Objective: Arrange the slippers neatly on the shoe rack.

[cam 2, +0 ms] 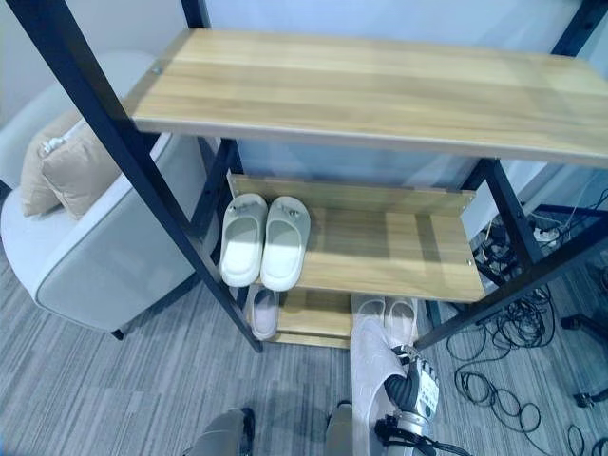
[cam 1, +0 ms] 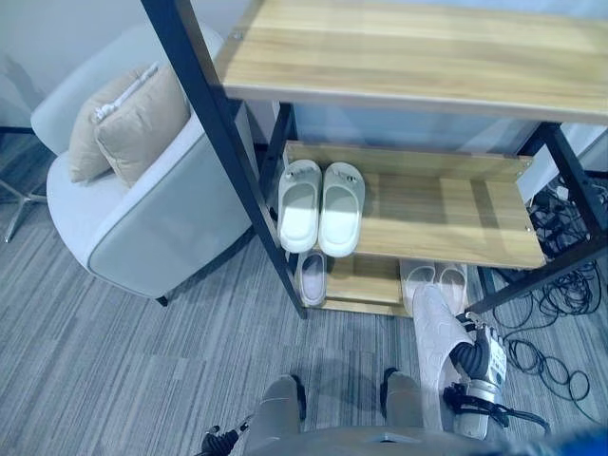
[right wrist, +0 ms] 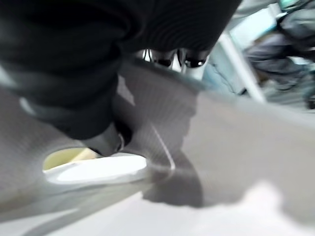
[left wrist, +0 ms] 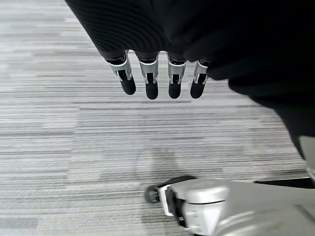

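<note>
The shoe rack (cam 1: 446,223) has wooden shelves on a black frame. A white pair of slippers (cam 1: 320,205) lies side by side at the left of the middle shelf. On the bottom shelf lie a lone pale slipper (cam 1: 312,275) at the left and a pale pair (cam 1: 435,277) at the right. My right hand (cam 1: 482,357) is shut on another pale slipper (cam 1: 435,342), held sole up in front of the rack's lower right; its grey surface (right wrist: 236,147) fills the right wrist view. My left hand (left wrist: 151,83) hangs open over the carpet, holding nothing.
A grey armchair (cam 1: 142,237) with two beige cushions (cam 1: 133,119) stands close to the rack's left post. Black cables (cam 1: 560,285) lie tangled on the floor right of the rack. Grey striped carpet (cam 1: 114,370) lies in front.
</note>
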